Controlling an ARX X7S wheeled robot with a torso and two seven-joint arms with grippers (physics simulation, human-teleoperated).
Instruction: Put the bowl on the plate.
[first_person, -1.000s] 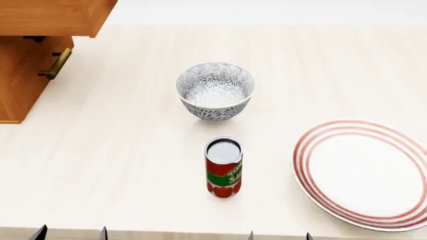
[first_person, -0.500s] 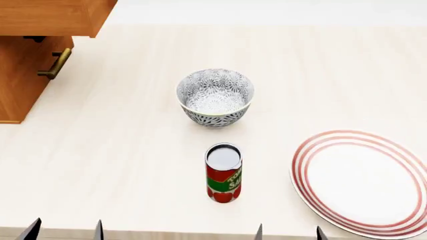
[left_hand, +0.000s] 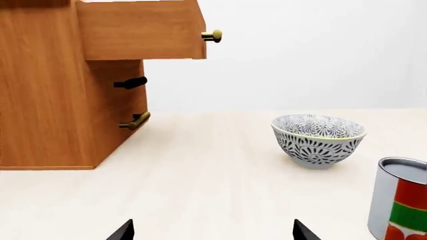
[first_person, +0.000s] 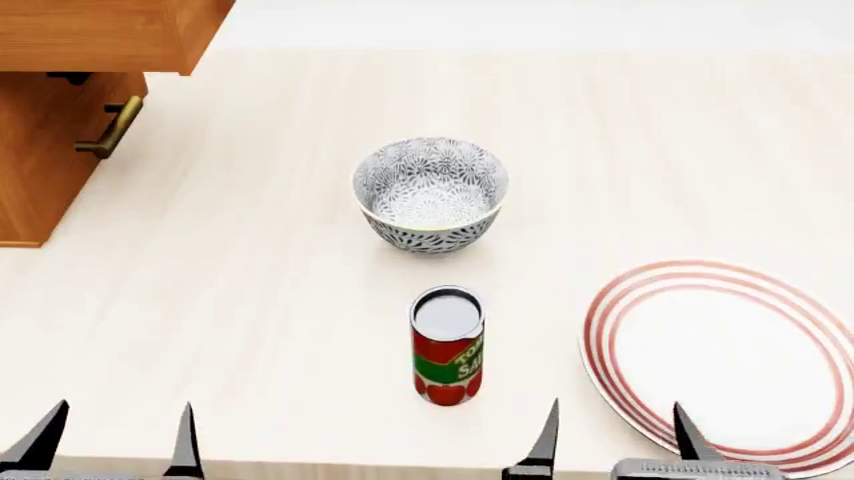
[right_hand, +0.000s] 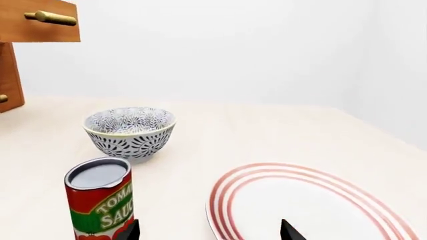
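The bowl (first_person: 430, 195), grey-and-white patterned with a pale rim, stands upright at the middle of the pale counter. It also shows as the bowl (left_hand: 318, 140) and the bowl (right_hand: 130, 132) in the wrist views. The plate (first_person: 727, 360), white with red rings, lies flat at the front right; the right wrist view shows the plate (right_hand: 313, 205) close ahead. My left gripper (first_person: 123, 408) is open at the front left edge, empty, seen as left gripper (left_hand: 213, 222). My right gripper (first_person: 614, 405) is open and empty by the plate's near-left rim, seen as right gripper (right_hand: 209, 222).
A red and green can (first_person: 447, 345) stands upright between the bowl and the front edge, left of the plate; it appears as the can (left_hand: 400, 200) and the can (right_hand: 100, 197). A wooden cabinet (first_person: 67, 110) with a pulled-out drawer (left_hand: 140, 30) fills the back left.
Both grippers' fingertips have come further up into the head view from its bottom edge. The bowl, can and plate settled slightly lower at first. Bowl, can and plate have not moved on the counter since.
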